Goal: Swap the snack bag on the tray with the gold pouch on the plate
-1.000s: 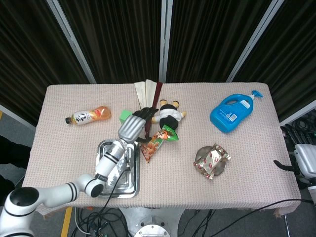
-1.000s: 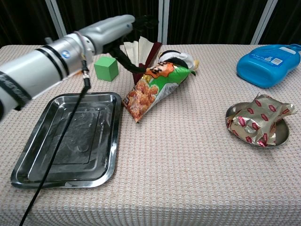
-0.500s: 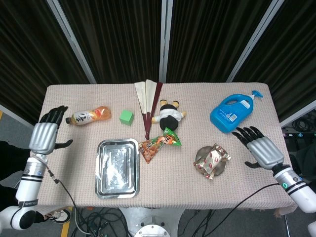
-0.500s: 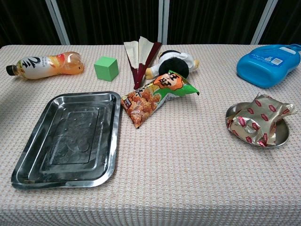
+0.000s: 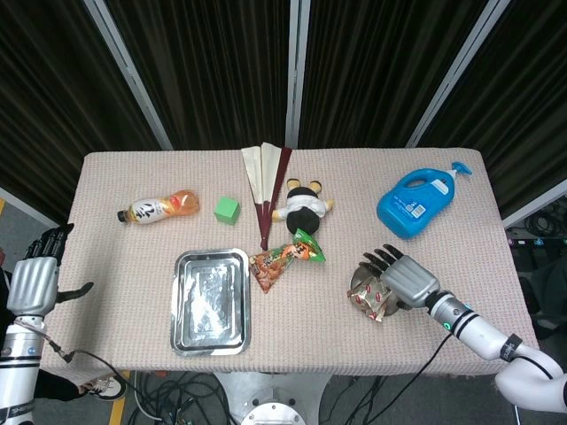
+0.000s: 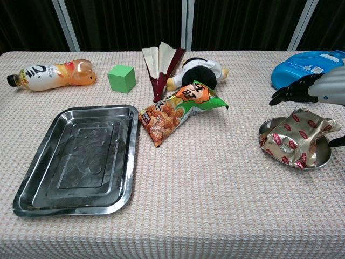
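Right robot hand (image 5: 406,277) now over gold pouch (image 6: 295,138), open

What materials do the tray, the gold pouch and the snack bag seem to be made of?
The tray looks like polished metal, probably steel: silvery, with mirror-like reflections. The gold pouch looks like metallised foil: it is shiny and sharply crinkled. The snack bag looks like glossy printed plastic film, with soft creases and highlights. The plate under the pouch also looks like shiny metal.
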